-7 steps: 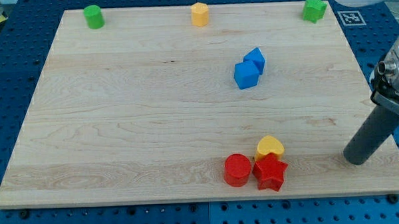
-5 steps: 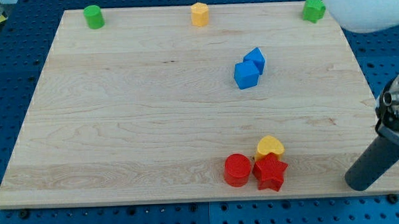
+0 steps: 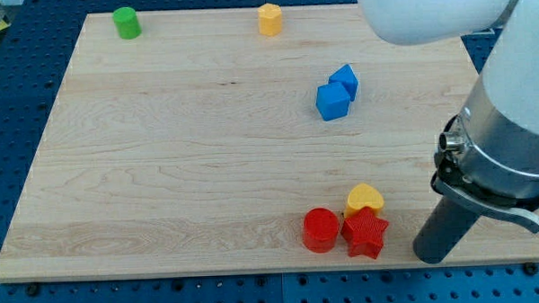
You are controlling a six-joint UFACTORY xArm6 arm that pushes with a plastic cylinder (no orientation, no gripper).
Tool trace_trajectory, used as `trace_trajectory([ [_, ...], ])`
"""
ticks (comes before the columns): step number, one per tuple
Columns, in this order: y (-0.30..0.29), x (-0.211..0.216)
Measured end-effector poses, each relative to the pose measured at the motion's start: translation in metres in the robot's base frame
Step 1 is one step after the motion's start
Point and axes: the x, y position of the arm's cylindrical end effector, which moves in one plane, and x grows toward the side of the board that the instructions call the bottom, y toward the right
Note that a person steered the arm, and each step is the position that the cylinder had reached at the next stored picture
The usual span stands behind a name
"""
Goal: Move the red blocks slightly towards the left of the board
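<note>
A red cylinder (image 3: 321,230) and a red star (image 3: 366,234) sit side by side near the board's bottom edge, right of centre. A yellow heart-shaped block (image 3: 365,198) touches them from above. My tip (image 3: 429,255) rests on the board just to the right of the red star, a short gap away, at about the same height in the view. The rod and the arm above it cover the board's right part.
Two blue blocks (image 3: 338,92) sit together right of centre. A green cylinder (image 3: 127,22) stands at the top left, a yellow block (image 3: 269,19) at top centre. The wooden board (image 3: 162,173) lies on a blue perforated table. The arm hides the top right corner.
My tip has moved left and down along the board's bottom right, closing on the red star. The arm now covers the green block at the top right. No block has moved.
</note>
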Motion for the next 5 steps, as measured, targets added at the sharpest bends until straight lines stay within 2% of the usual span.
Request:
trace_trajectory([
  [2, -0.013, 0.000],
  [3, -0.058, -0.001],
  [5, -0.079, -0.002],
])
